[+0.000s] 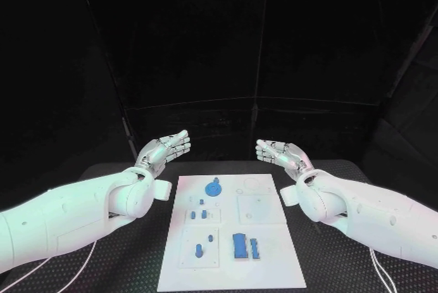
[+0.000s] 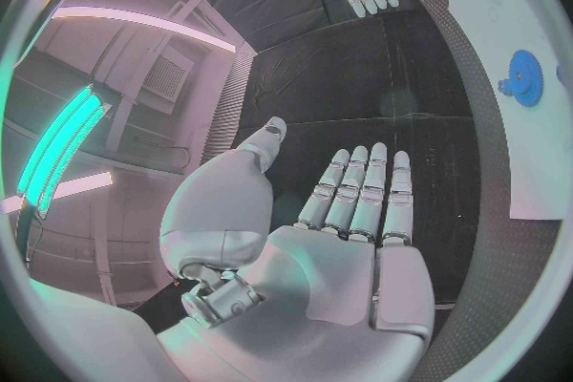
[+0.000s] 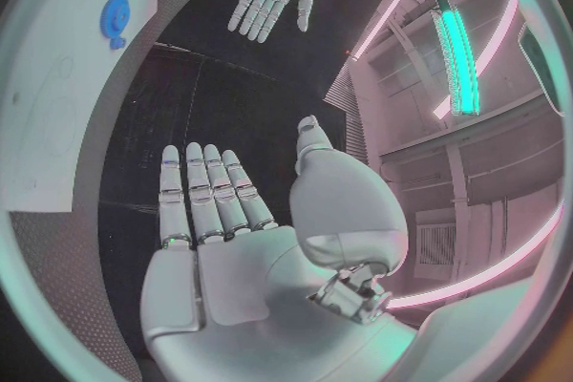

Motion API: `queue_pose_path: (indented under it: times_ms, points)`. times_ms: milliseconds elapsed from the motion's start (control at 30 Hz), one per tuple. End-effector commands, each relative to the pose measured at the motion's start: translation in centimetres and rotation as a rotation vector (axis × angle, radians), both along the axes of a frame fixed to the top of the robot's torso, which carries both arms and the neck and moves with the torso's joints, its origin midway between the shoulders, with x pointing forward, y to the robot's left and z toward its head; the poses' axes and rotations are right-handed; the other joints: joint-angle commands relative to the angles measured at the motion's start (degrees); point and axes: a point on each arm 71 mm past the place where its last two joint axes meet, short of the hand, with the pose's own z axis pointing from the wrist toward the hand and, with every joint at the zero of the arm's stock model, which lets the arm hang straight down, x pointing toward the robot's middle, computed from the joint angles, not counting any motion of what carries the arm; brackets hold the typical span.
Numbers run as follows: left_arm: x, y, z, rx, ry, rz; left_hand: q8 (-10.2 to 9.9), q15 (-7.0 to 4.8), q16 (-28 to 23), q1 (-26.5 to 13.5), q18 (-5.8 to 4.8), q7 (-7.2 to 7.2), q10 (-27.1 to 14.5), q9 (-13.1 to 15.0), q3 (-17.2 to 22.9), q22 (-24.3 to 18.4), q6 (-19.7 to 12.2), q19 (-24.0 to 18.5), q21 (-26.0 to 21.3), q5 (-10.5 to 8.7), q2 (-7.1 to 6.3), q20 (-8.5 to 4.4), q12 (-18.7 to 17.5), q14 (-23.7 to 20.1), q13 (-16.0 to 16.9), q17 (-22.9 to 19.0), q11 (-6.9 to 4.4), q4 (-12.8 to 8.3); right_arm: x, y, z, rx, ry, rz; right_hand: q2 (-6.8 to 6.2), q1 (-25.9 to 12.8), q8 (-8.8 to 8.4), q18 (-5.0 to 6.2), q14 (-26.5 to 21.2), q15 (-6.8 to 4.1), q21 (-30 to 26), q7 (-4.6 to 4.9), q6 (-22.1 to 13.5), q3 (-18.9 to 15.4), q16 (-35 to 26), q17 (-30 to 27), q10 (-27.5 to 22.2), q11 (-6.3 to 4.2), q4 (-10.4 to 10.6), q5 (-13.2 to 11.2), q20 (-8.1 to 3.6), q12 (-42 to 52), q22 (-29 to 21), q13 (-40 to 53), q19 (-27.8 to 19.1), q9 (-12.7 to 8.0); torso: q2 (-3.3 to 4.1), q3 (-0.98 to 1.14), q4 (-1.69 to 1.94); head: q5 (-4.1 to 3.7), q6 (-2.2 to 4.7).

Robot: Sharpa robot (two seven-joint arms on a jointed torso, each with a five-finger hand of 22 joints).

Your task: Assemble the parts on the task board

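While both hands, left hand (image 1: 166, 149) and right hand (image 1: 283, 155), hover spread and empty beyond the task board (image 1: 274, 268), we log blue parts (image 1: 240, 245) upon it; stage undecidable.

Parts (image 1: 239, 245) on task board (image 1: 274, 268), between left robot hand (image 1: 165, 149) and right robot hand (image 1: 282, 155).

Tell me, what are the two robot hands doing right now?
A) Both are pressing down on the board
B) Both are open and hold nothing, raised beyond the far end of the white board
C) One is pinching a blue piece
B: the left robot hand and right robot hand are spread, palms empty, beyond the task board, whose blue parts lie untouched.
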Motion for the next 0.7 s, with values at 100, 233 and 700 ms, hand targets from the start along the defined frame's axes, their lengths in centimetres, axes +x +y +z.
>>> queue_pose_path:
  times_ms: [100, 233, 700]
  points:
    - [-1.8, -1.4, -0.2, 0.057, -0.005, 0.11, -0.73, -6.07, -2.74, -17.26, -2.86, -2.66, -12.27, -0.54, -4.76, -4.33, -12.36, -8.96, -2.43, -2.58, 0.63, -3.7, -4.05, -11.64, -0.53, -3.01, -2.51, 0.19, -1.7, 0.5, 1.0, 0.092, -0.005, -0.163, -0.75, -19.38, -0.81, -2.89, -13.59, -3.51, -3.12, -2.6, -12.31, 2.8, -1.24, -2.71, -13.43, -5.63, -5.43, -2.74, -3.3, -5.29, -0.89, -0.81, -11.1, -5.81, -0.53, 0.18, 0.15, 0.14, -0.06]
    - [-3.1, -2.5, -0.1, 0.063, -0.001, 0.154, -0.73, -6.07, -7.24, -21.53, -3.48, -7.21, -15.29, -0.54, -5.95, -5.41, -15.4, -11.18, -2.43, -2.58, 0.63, -4.6, -4.05, -14.52, -0.53, -3.01, -6.72, 0.19, -2.9, 1.0, 1.3, 0.116, 0.013, -0.208, -0.75, -24.27, -0.81, -2.92, -17.02, -3.51, -3.9, -7.13, -15.42, 7.33, -1.24, -7.38, -16.81, -5.63, -5.43, -3.43, -4.15, -5.29, -0.89, -0.81, -13.87, -5.81, -0.53, 0.18, 0.15, 0.14, -0.06]
    - [-4.7, -3.6, 0.2, 0.07, 0.002, 0.206, -0.73, -6.07, -7.24, -32.69, -7.5, -7.21, -23.27, -0.54, -12.82, -11.62, -23.38, -17.1, -2.43, -2.58, 0.63, -9.9, -4.05, -22.06, -0.53, -3.01, -6.72, 0.19, -4.0, 1.4, 1.5, 0.129, 0.031, -0.243, -0.75, -36.96, -0.81, -7.53, -25.94, -3.51, -8.49, -7.13, -23.47, 7.33, -1.24, -7.38, -25.61, -5.63, -5.43, -7.48, -9.0, -5.29, -0.89, -0.81, -21.08, -5.81, -0.53, 0.18, 0.15, 0.14, -0.06]
